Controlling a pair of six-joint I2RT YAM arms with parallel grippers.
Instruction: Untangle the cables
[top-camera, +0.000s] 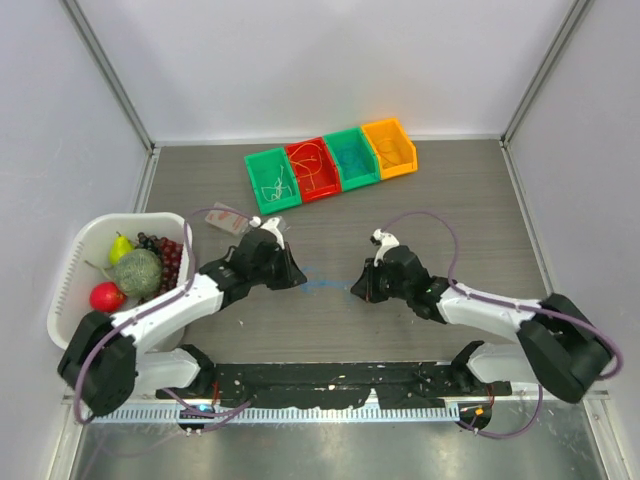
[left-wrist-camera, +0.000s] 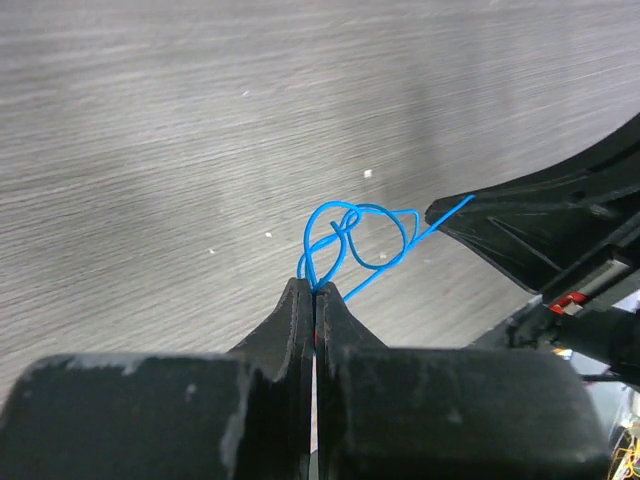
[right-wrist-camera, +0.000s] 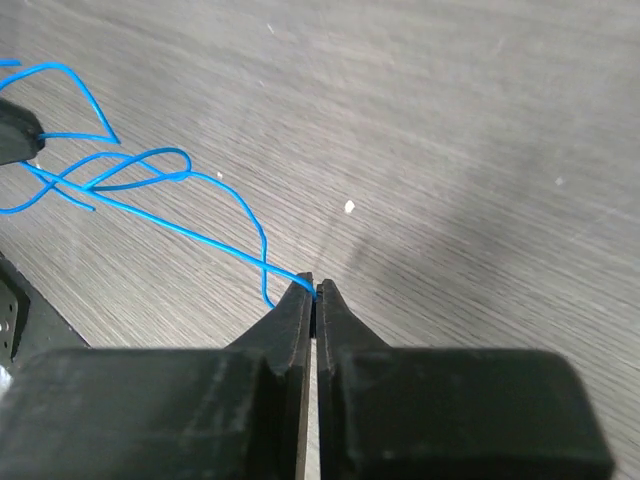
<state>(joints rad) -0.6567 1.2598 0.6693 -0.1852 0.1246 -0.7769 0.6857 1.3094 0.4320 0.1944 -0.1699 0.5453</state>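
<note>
The blue cable (top-camera: 325, 285) hangs low over the middle of the table (top-camera: 470, 220), strung between the two grippers. Seen from the left wrist (left-wrist-camera: 355, 235), it forms a small knot of overlapping loops just past the fingertips, with one straight strand running on to the tip of the other gripper. The left gripper (top-camera: 300, 280) is fully closed, its jaws pinching the cable at the near side of the knot. The right gripper (top-camera: 356, 290) is closed too, nipping the cable at its very tip; from there a straight strand runs back to the loops and a second one curls across it. At the back of the table four bins stand touching in a row: green (top-camera: 250, 172), red (top-camera: 292, 152), teal (top-camera: 330, 140) and orange (top-camera: 408, 150). A whitish cable (top-camera: 272, 186) lies in the green one and a yellowish cable (top-camera: 314, 166) in the red. At the left edge a white basket (top-camera: 72, 262) holds fruit (top-camera: 138, 272)
</note>
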